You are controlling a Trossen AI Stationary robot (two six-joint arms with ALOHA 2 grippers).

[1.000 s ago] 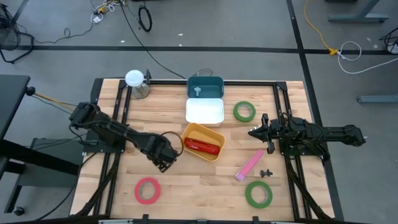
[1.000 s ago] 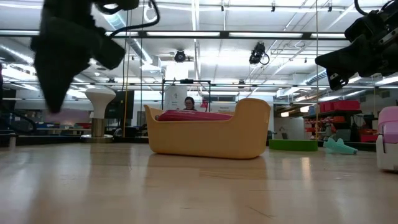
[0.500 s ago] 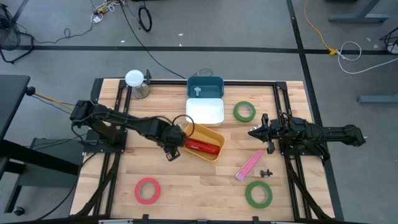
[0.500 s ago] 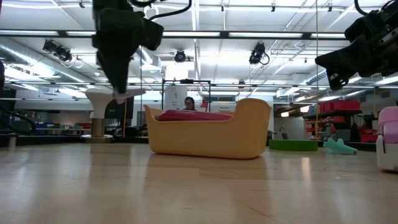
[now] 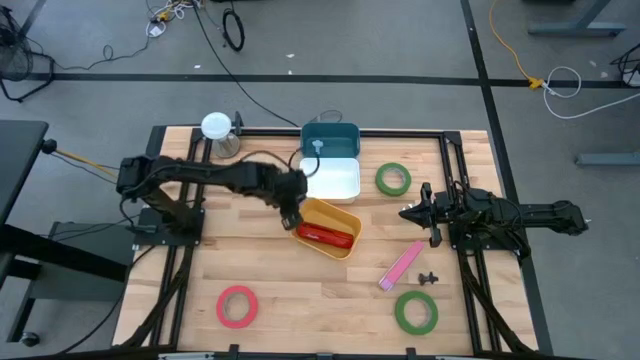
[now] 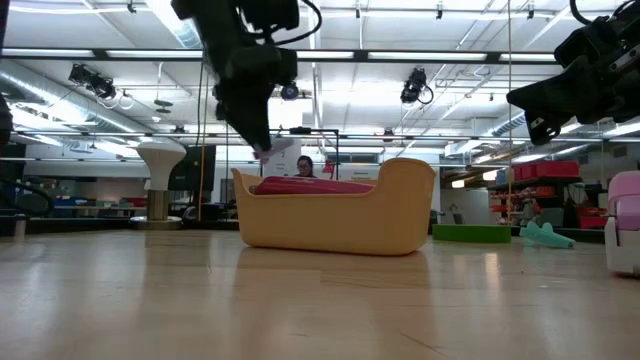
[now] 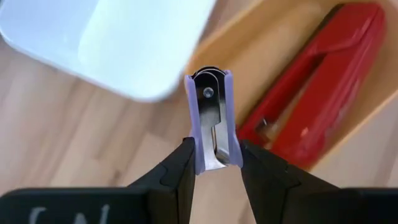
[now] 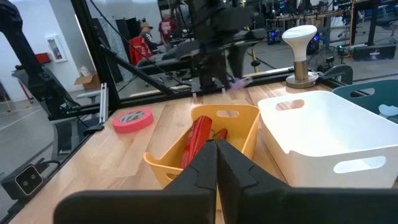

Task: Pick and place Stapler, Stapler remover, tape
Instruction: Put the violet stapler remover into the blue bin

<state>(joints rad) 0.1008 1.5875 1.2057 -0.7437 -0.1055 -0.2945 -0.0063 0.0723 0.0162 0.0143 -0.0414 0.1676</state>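
Observation:
My left gripper [image 5: 293, 203] is shut on a lavender staple remover [image 7: 213, 118] and hangs over the left edge of the yellow bin [image 5: 341, 214]. A red stapler [image 5: 325, 236] lies inside the yellow bin. In the low view the left gripper [image 6: 255, 130] sits above the bin's left rim [image 6: 245, 180]. The red tape [image 5: 237, 306] lies flat near the front edge, one green tape [image 5: 415, 312] at front right, the other green tape [image 5: 393, 179] beside the white bin. My right gripper [image 5: 408, 212] waits shut at the right. My left gripper pinches the staple remover between its two fingers [image 7: 177, 174], which press on the lavender side plates [image 7: 194, 146] at the end nearest the wrist. The fingers point down from above. The remover is lifted clear and sticks out beyond the fingertips over the bin's edge.
A teal bin [image 5: 330, 138] stands behind the white bin. A white mushroom-shaped object [image 5: 217, 128] stands at the far left corner. A pink bar-shaped object [image 5: 401, 265] and a small black piece [image 5: 429, 277] lie right of the yellow bin. Bare wood spreads at front centre.
My left gripper has travelled from the table's left front toward the far right, up to the yellow bin's edge, carrying the staple remover with it. It has stayed shut on the remover. The right arm has kept still.

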